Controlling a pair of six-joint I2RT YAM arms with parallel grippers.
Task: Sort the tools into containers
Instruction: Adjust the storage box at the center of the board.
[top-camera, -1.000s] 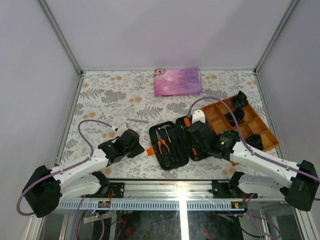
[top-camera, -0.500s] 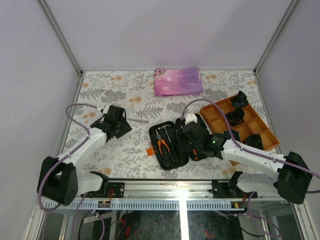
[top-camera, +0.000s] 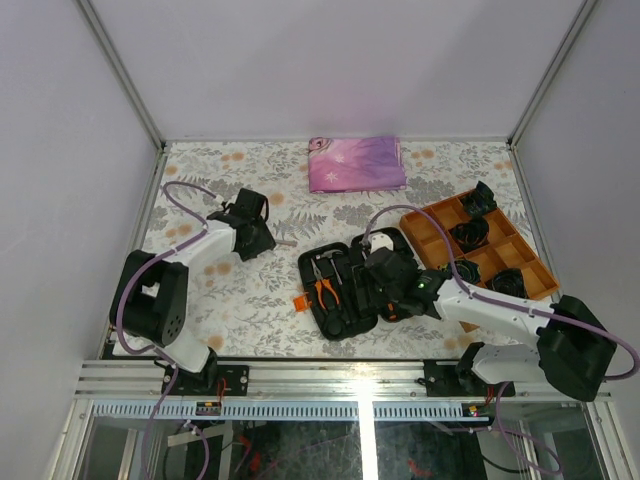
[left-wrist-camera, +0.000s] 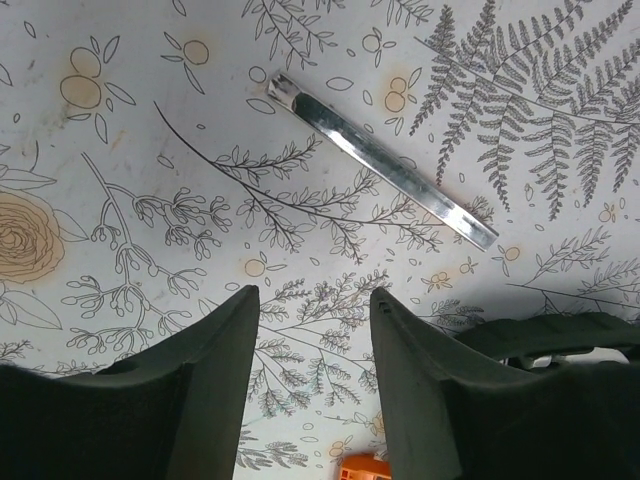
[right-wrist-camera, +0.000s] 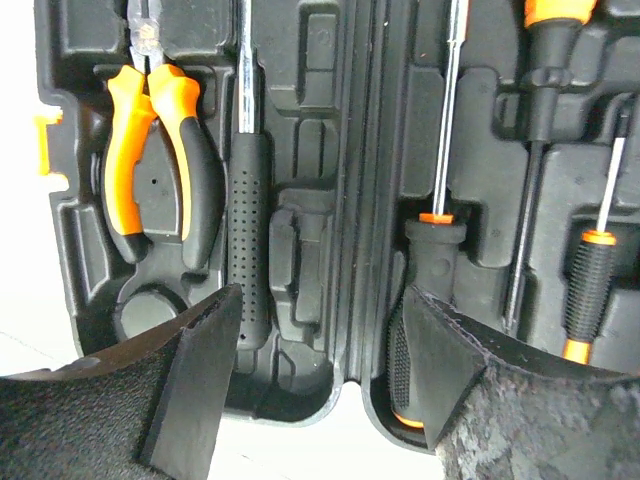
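An open black tool case (top-camera: 340, 318) lies at the table's front middle. In the right wrist view its moulded slots (right-wrist-camera: 310, 130) hold orange-and-black pliers (right-wrist-camera: 160, 160), a black-handled hammer (right-wrist-camera: 248, 230) and screwdrivers (right-wrist-camera: 435, 290) (right-wrist-camera: 590, 275). My right gripper (right-wrist-camera: 320, 300) (top-camera: 380, 280) hovers open over the case's near edge, nothing between its fingers. A slim shiny metal bar (left-wrist-camera: 385, 165) (top-camera: 284, 241) lies on the floral tabletop left of the case. My left gripper (left-wrist-camera: 315, 295) (top-camera: 264, 236) hangs open just short of the bar, empty.
An orange compartment tray (top-camera: 437, 232) with black coiled bundles (top-camera: 472, 234) stands at the right. A folded pink-purple cloth (top-camera: 356, 163) lies at the back. An orange latch (left-wrist-camera: 365, 467) and the case's dark edge (left-wrist-camera: 560, 335) show near my left fingers.
My left arm has moved further back over the table, beside the metal bar, and its jaws have opened. The right gripper has shifted slightly left over the case.
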